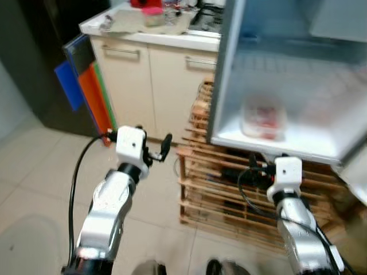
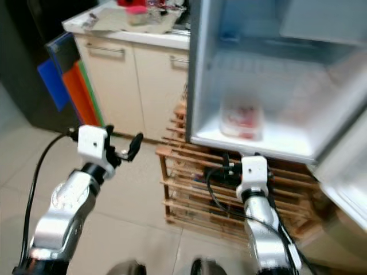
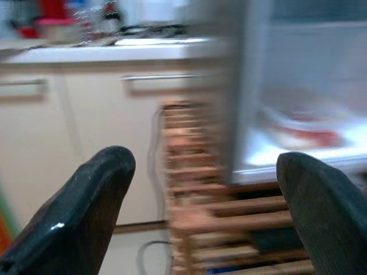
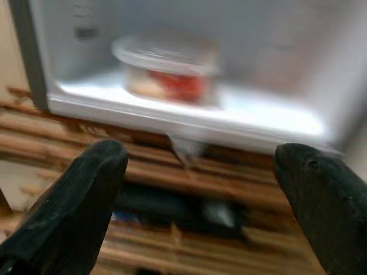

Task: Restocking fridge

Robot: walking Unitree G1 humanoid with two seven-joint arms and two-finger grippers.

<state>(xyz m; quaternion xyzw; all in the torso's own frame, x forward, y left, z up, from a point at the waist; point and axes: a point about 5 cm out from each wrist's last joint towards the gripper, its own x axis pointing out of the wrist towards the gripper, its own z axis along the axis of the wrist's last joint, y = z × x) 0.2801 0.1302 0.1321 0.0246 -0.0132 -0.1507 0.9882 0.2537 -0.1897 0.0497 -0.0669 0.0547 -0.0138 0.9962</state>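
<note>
A lidded clear food container (image 4: 167,69) sits on the fridge's white bottom shelf (image 4: 269,123), beyond the right gripper (image 4: 200,200), above a slatted wooden rack (image 1: 212,189).

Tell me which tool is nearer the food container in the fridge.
Right. The right tool is just below and in front of the food container; the left tool is off to its left, before the cabinets.

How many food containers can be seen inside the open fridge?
1. A clear lidded container with red food inside sits on the fridge shelf, toward its left side. The pictures are blurred, and the upper part of the fridge is cut off, so more may be hidden.
</note>
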